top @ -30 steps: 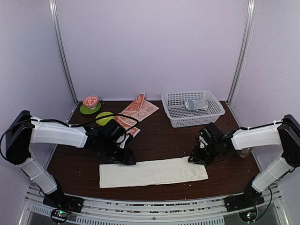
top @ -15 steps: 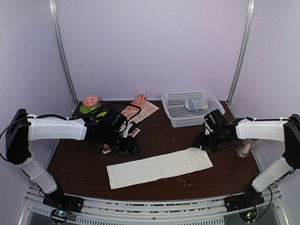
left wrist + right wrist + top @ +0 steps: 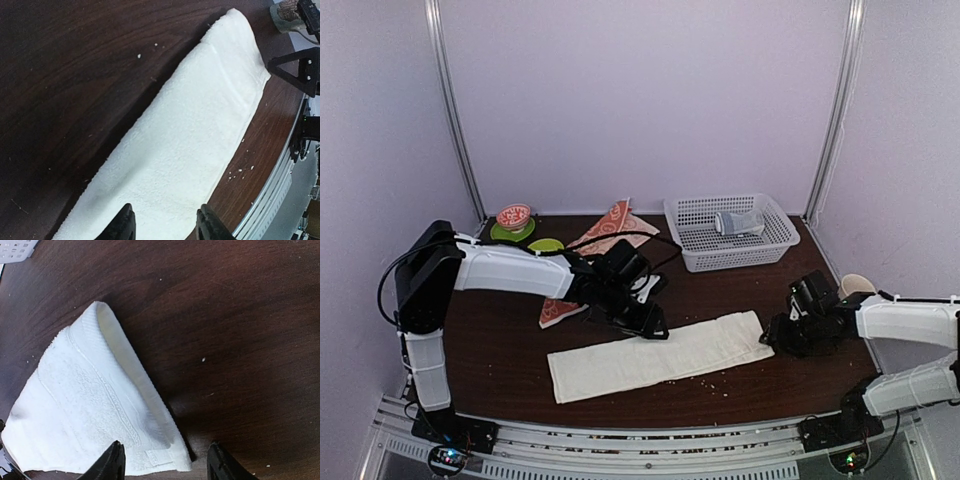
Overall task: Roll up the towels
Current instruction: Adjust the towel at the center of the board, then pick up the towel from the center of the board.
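A long, folded cream-white terry towel (image 3: 660, 355) lies diagonally at lower centre on a dark wood-grain table (image 3: 720, 290). The left gripper (image 3: 165, 226) over its middle and the right gripper (image 3: 167, 462) at its thick folded end both have fingers parted, holding nothing.

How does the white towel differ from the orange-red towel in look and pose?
The white towel is plain; the orange-red towel has white circle patterns. The white towel lies flat as a long folded strip near the front; the orange-red towel lies further back, one corner raised. The left arm lies across the orange-red towel, hiding part; the white towel shows almost whole. Both lie unrolled on the dark table.
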Robot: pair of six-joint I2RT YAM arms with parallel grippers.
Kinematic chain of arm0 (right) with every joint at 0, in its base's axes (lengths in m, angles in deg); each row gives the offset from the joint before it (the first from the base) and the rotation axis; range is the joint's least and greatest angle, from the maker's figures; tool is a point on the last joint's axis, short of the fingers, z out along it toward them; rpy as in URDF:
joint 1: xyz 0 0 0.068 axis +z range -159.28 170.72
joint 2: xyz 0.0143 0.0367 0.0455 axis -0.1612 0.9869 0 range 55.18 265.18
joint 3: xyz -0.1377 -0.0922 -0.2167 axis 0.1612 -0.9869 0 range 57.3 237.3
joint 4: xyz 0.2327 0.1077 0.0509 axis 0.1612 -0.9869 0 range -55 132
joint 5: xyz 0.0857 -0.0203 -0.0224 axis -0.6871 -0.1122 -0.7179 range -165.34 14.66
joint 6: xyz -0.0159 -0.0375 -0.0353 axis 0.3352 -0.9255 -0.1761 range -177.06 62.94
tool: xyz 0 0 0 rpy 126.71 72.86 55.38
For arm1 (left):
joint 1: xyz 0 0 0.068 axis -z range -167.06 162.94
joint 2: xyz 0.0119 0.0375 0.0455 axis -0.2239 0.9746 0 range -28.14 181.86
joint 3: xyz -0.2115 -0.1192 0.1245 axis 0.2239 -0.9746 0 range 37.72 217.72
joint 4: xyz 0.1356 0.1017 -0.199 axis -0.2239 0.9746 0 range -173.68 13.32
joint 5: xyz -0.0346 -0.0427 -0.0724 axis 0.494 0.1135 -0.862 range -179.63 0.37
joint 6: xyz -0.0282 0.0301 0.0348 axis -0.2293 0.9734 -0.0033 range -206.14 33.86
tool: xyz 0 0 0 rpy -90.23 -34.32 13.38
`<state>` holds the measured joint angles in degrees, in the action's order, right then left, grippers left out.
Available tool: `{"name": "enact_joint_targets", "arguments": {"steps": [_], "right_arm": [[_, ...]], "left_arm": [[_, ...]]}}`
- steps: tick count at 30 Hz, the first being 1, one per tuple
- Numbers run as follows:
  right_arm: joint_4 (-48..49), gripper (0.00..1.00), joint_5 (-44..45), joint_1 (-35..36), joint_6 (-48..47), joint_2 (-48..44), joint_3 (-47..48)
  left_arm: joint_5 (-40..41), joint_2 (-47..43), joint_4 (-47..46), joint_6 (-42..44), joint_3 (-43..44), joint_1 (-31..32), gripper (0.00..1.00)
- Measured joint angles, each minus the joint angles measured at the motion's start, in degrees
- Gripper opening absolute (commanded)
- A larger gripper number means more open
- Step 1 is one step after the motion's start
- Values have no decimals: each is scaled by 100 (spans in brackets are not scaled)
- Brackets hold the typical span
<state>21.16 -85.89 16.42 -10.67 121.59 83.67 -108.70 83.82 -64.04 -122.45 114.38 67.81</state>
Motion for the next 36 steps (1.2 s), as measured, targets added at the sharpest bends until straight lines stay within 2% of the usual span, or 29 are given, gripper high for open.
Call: {"name": "enact_joint_targets", "arguments": {"steps": [10,17,20,22,24,26,30,36], "right_arm": [[151,51,122,-70,140,332,116],[94,31,323,-70,-7,579,264],[35,27,358,-59,-87,625,286],[-26,31,376,-33,-111,680,341],[-68,43,396,-4,-114,748,400],[-61,49,380,4,-111,780,450],[-33,53,354,26,33,752,472],[-417,52,417,72,138,804,621]], "left_arm": [[2,11,-4,2,-179,-7,43],[4,11,-28,7,-317,-7,43],[2,11,-46,7,-350,-7,42],[0,11,-92,9,-380,-7,42],[-2,11,-140,9,-424,-7,42],[-2,11,-177,7,-468,-7,42],[-9,11,-238,7,-549,-7,42],[-13,11,-334,7,-647,-7,42]]}}
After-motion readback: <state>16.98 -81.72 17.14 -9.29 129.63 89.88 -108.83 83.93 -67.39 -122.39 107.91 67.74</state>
